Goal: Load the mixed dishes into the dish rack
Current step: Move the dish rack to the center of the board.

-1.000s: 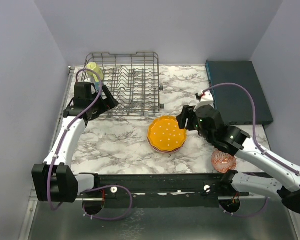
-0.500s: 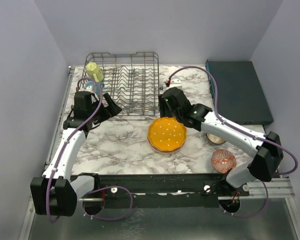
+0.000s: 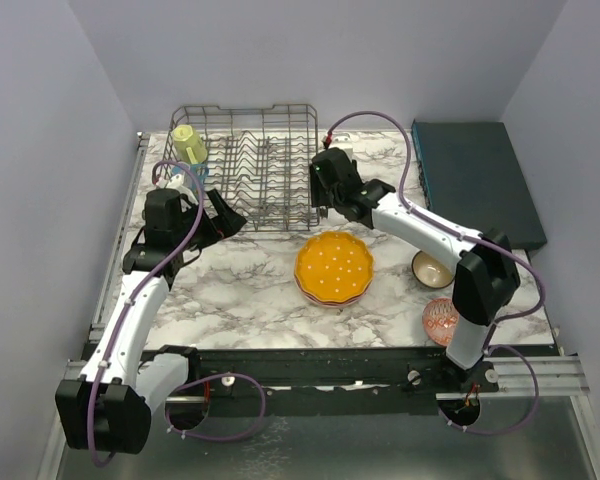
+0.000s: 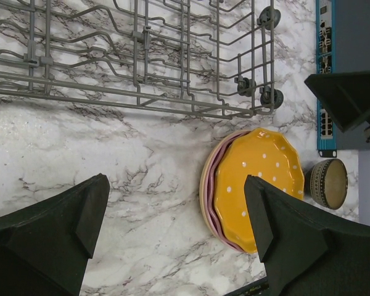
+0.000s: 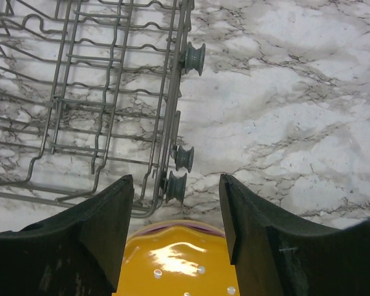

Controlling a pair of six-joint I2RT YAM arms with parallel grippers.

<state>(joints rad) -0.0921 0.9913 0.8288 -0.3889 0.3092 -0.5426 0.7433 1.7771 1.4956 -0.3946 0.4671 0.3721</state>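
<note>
Hovering open and empty, right end effector (image 5: 176,180) sits just beyond orange plate (image 5: 179,259).

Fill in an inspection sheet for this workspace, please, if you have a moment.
Surface: marble-patterned table.
Job's things: dish rack with yellow mug at its far-left corner; orange plate stacked on pink plate; dark brown bowl and red-patterned bowl on the table.
Clutter: dark teal box, far right.
Hands: left hand open, empty; right hand open, empty, over the rack's near-right corner.
Cables: purple cables along both arms.
Surroundings: plain walls on three sides.
</note>
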